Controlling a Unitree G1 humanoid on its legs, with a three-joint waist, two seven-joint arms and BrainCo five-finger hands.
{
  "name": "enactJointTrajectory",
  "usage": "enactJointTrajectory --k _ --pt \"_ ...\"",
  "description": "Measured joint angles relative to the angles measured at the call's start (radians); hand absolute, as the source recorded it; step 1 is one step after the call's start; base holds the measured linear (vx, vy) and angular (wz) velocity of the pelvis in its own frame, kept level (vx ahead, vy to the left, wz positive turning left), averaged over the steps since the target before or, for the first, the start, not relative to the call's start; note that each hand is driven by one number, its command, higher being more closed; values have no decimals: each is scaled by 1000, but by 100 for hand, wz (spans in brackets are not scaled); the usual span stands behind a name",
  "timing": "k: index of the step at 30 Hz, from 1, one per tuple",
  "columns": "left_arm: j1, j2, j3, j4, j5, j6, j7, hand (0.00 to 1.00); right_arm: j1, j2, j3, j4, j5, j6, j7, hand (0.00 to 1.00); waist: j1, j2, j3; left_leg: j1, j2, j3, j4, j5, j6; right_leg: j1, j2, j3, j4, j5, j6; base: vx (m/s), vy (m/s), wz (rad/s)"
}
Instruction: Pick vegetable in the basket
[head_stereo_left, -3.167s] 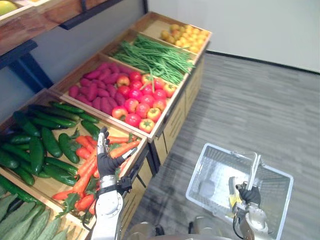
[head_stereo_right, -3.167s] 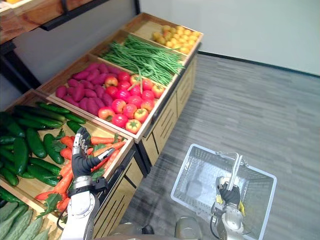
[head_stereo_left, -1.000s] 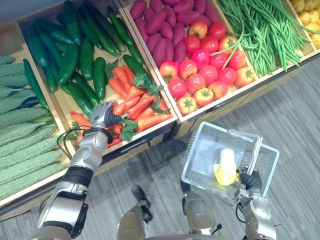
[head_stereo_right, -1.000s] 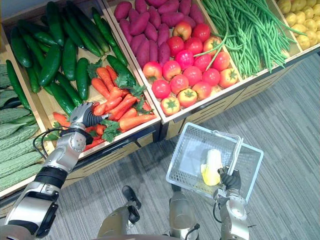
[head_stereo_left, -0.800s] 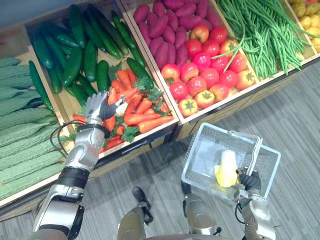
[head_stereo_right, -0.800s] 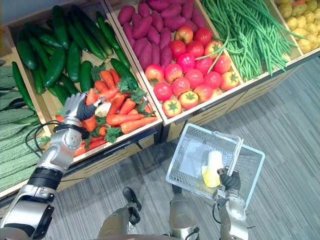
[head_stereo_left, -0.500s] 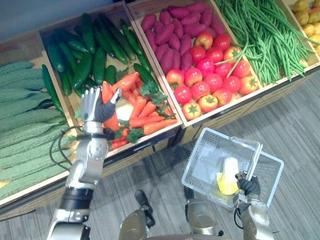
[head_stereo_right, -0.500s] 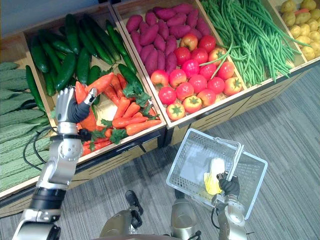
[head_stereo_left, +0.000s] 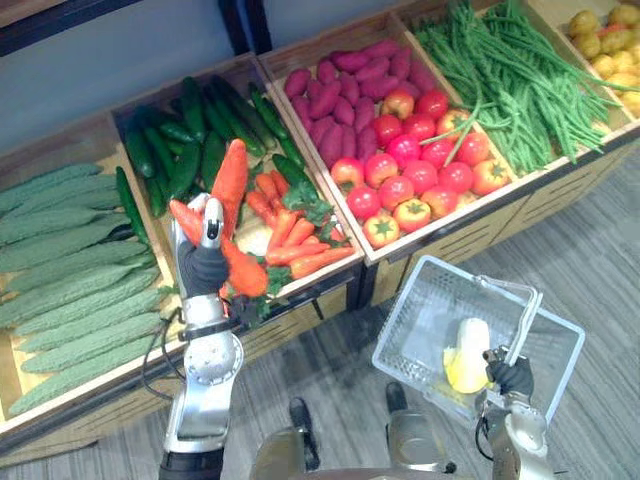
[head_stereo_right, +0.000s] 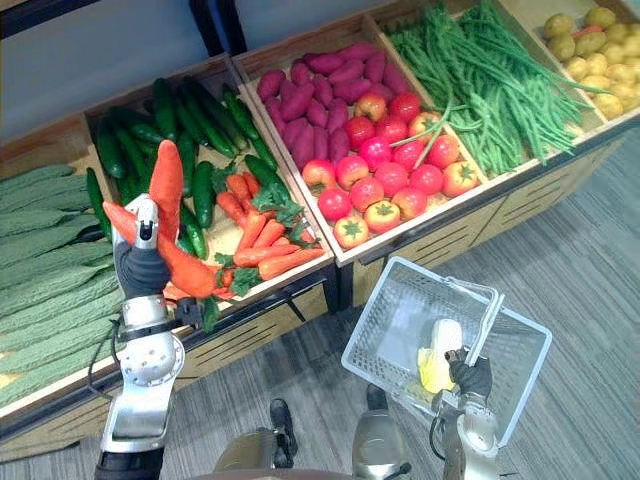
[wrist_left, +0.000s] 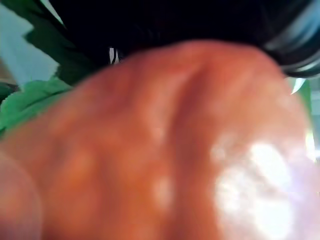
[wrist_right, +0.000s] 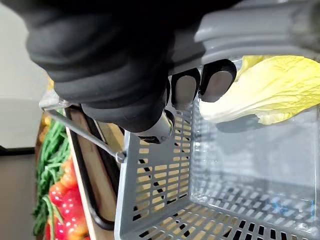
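Note:
My left hand (head_stereo_left: 203, 268) is shut on a bunch of orange carrots (head_stereo_left: 232, 180) with green tops, held up above the carrot bin (head_stereo_left: 290, 228). The carrots (wrist_left: 175, 150) press close against that hand in the left wrist view. My right hand (head_stereo_left: 514, 377) at the lower right is shut on the handle of a grey plastic basket (head_stereo_left: 415, 325). Its dark fingers (wrist_right: 190, 87) curl round the handle bar. A pale yellow cabbage (head_stereo_left: 468, 350) lies inside the basket (wrist_right: 165, 200).
Wooden bins run along the stand: bitter gourds (head_stereo_left: 70, 270), cucumbers (head_stereo_left: 180, 145), sweet potatoes (head_stereo_left: 335, 95), tomatoes (head_stereo_left: 420, 165), green beans (head_stereo_left: 510, 70) and yellow fruit (head_stereo_left: 605, 45). Grey floor (head_stereo_left: 600, 250) lies to the right of the stand.
My left hand closed on carrots in the bin and raised them well above it. The basket stays in my right hand. The camera has shifted.

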Motion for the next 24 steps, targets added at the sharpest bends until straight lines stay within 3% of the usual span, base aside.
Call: enactJointTrajectory --k 2,3,4,6,7,8,10,11,14,15,16,17,18,19,21,24 --pt "6 -3 -33 -8 -12 -14 -5 100 25 2 33 -87 -2 0 -15 100 1 -11 -9 -3 25 75 50 -45 -3 -33 23 72 1 9 7 -9 55 -119" --pt "7 -4 -43 -8 -13 -17 -9 100 27 1 45 -106 -7 0 -15 100 2 -16 -16 -3 37 103 67 -58 -5 -47 32 97 1 20 1 31 44 -154" --pt "7 -7 -54 -8 -22 -17 -22 100 25 1 80 -151 -12 0 -16 100 5 -24 -32 -2 82 196 116 -85 -3 -86 43 85 -2 41 -22 42 56 -179" --pt "6 -9 -56 -8 -23 -17 -22 100 7 5 105 -163 -29 0 -16 100 11 -34 -42 18 121 285 142 -101 -1 -119 20 -34 1 65 -73 66 26 -172" --pt "-4 -6 -56 4 -24 -17 -22 100 -13 7 117 -162 -41 0 -16 100 11 -41 -47 48 141 354 154 -115 -6 -139 -23 -213 10 98 -124 126 10 -176" --pt "-20 -5 -51 34 -24 -16 -22 100 -34 5 117 -151 -50 0 -16 100 12 -42 -48 91 153 403 148 -118 -8 -132 -71 -406 25 111 -147 147 -8 -174" --pt "-31 -5 -34 59 -24 -15 -23 100 -76 -5 118 -118 -66 0 -16 100 12 -37 -49 153 162 474 118 -118 -8 -119 -107 -634 48 115 -166 179 -82 -165" --pt "-45 -8 -27 71 -25 -15 -22 100 -112 -16 118 -91 -73 0 -15 100 13 -29 -50 201 163 514 86 -118 -8 -113 -101 -744 63 112 -164 256 -189 -205" --pt "-90 -29 -35 131 -34 -15 -43 100 -153 -51 124 -61 -76 4 -12 100 1 7 -57 264 196 562 116 -118 -8 -123 -22 -666 64 87 -168 215 -138 -155" --pt "-99 -34 -45 161 -43 -15 -47 100 -150 -60 130 -61 -76 5 -10 100 -2 25 -67 259 247 545 223 -113 -1 -116 16 -623 62 71 -172 316 -142 -150" --pt "-107 -37 -55 189 -45 -16 -51 100 -147 -61 131 -60 -75 6 -10 100 -2 28 -67 248 291 510 339 -82 48 -99 49 -589 62 59 -173 347 -111 -146" --pt "-109 -33 -64 232 -55 -16 -63 100 -140 -63 133 -59 -75 6 -12 100 -4 28 -66 205 339 421 503 13 144 -53 69 -546 40 51 -178 313 -43 -127" --pt "-109 -40 -74 270 -69 -14 -65 100 -139 -65 137 -59 -75 6 -15 100 -1 27 -66 143 327 297 621 -23 98 -10 80 -503 7 51 -178 303 -5 -104" --pt "-109 -39 -83 282 -82 -14 -65 100 -139 -65 136 -60 -75 6 -18 100 -1 26 -66 102 305 239 656 -55 74 8 80 -483 -8 52 -177 289 60 -92" --pt "-94 -36 -90 302 -112 -13 -66 100 -154 -73 138 -61 -73 6 -31 100 27 23 -65 -12 179 67 633 -151 89 63 73 -375 -48 50 -181 290 107 -117" --pt "-77 -36 -85 303 -121 -14 -66 100 -155 -80 147 -58 -73 6 -34 100 54 19 -63 -72 54 -114 468 -175 78 103 58 -274 -61 56 -154 257 191 -121"
